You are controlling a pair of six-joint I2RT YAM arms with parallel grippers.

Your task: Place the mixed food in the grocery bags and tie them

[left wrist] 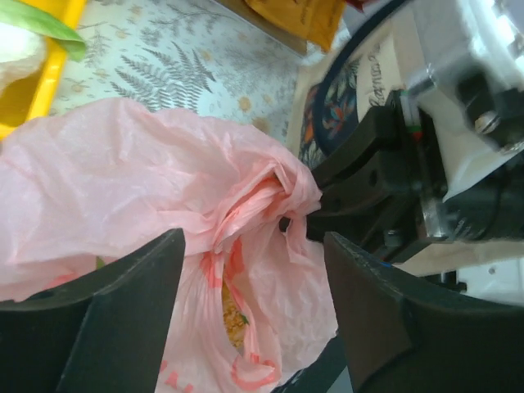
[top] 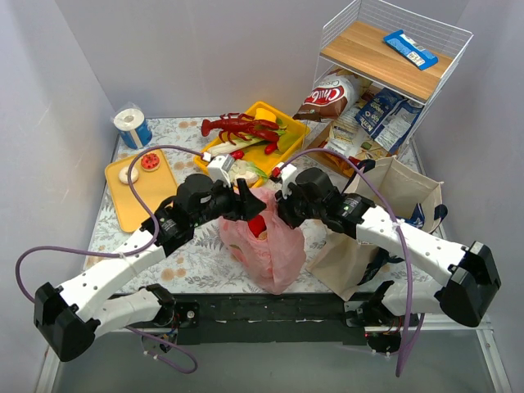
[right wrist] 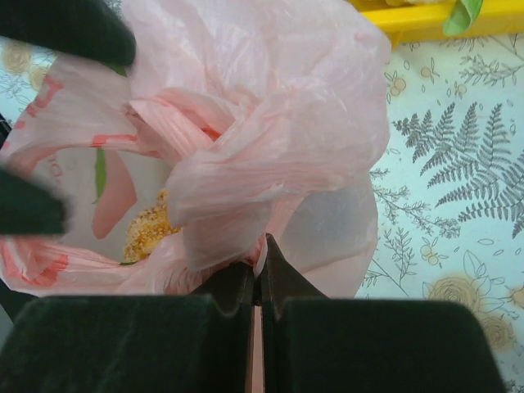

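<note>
Pink bag [top: 266,246] sits stuffed mid-frame on the worktop [top: 196,262]. Right fingers [right wrist: 250,285] are clamped on its film, left fingers [top: 247,205] gape around the bunched top. Tying stage, I reckon; left must clamp a handle next.

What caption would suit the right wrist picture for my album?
The right hand pinches a fold of the pink bag over the fern-print table.
</note>
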